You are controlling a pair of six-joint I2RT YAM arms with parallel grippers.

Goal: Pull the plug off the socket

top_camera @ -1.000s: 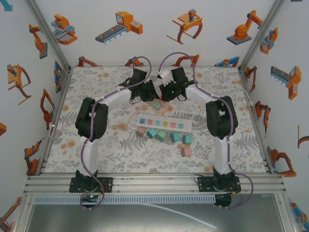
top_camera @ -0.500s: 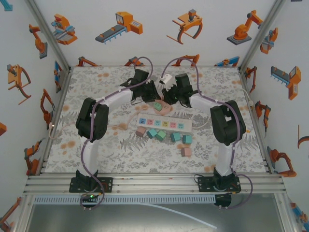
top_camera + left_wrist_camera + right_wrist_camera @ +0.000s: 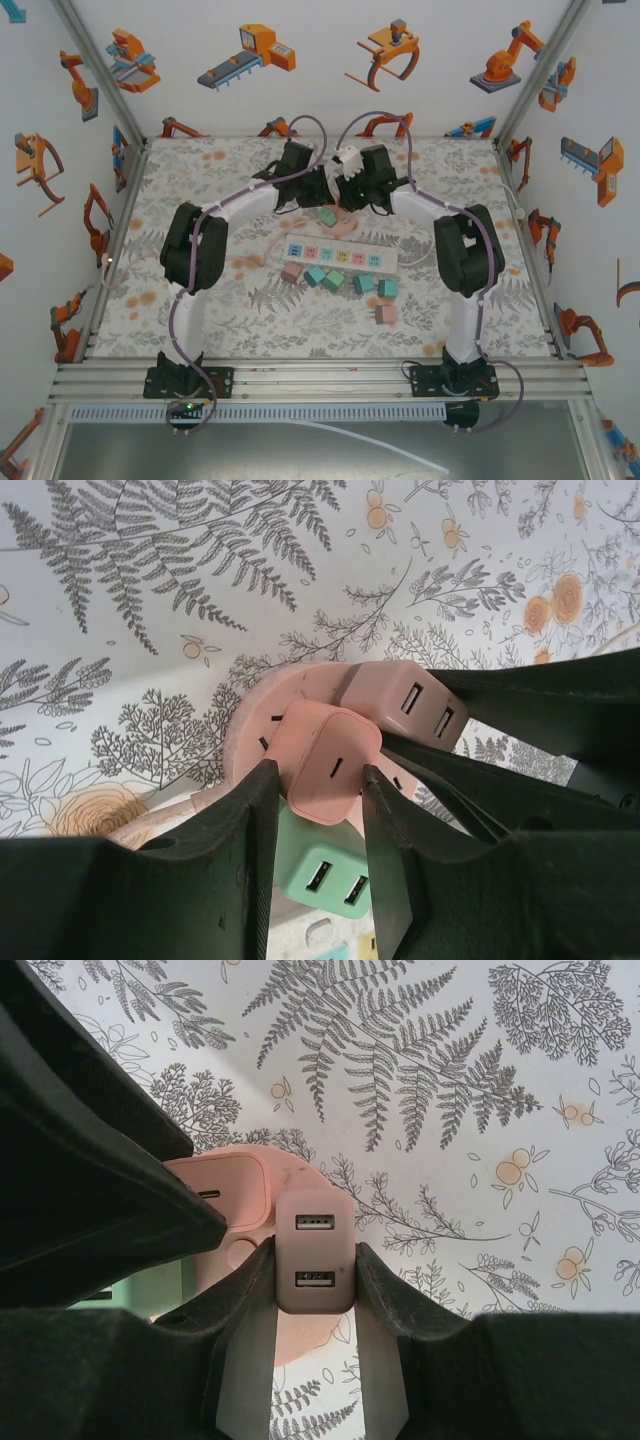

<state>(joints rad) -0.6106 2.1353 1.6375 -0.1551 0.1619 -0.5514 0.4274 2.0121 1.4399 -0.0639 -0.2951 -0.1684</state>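
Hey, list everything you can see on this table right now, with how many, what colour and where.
long white power strip: one, white, table centre.
loose cube plugs: six, four teal and two pink, just in front of the strip.
round pink socket hub: one, pink, beyond the strip.
pale pink plug: one, on the hub, gripped.
dusty pink two-port USB plug: one, on the hub, gripped.
mint green USB plug: one, on the hub, ungripped.
fern-print table cover: one, white and grey.
left gripper: black, shut on the pale pink plug.
right gripper: black, shut on the USB plug.
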